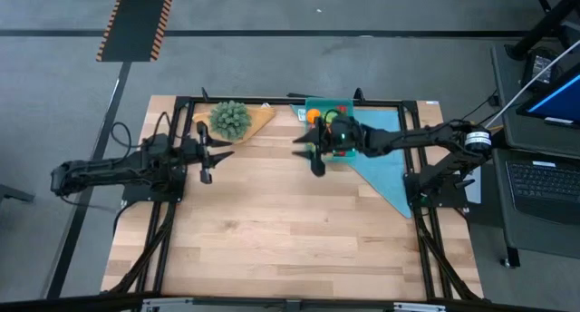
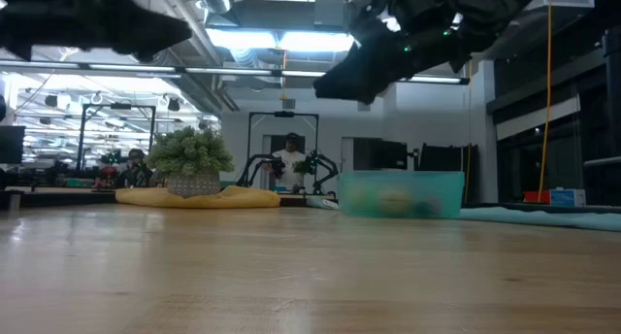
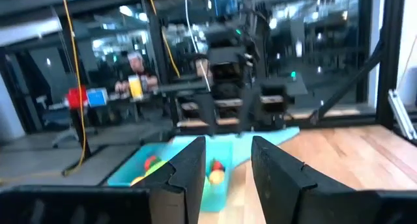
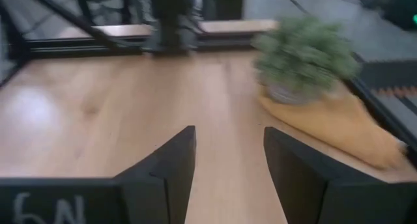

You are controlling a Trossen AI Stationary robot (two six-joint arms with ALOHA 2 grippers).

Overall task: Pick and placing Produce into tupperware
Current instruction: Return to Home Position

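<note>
Produce (image 1: 313, 116) lies inside the tupperware (image 2: 446, 190) at the far edge of the bench, just beside the right claw (image 1: 308, 154), which hangs open and empty, much nearer to it than the open, empty left claw (image 3: 228, 149).

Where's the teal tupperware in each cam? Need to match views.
High view: tupperware at top centre, partly hidden.
Low view: right of centre.
Left wrist view: lower left, produce inside.
Right wrist view: not in it.
Shared landmark: the light-blue cloth beside it, also seen in the low and left wrist views.
</note>
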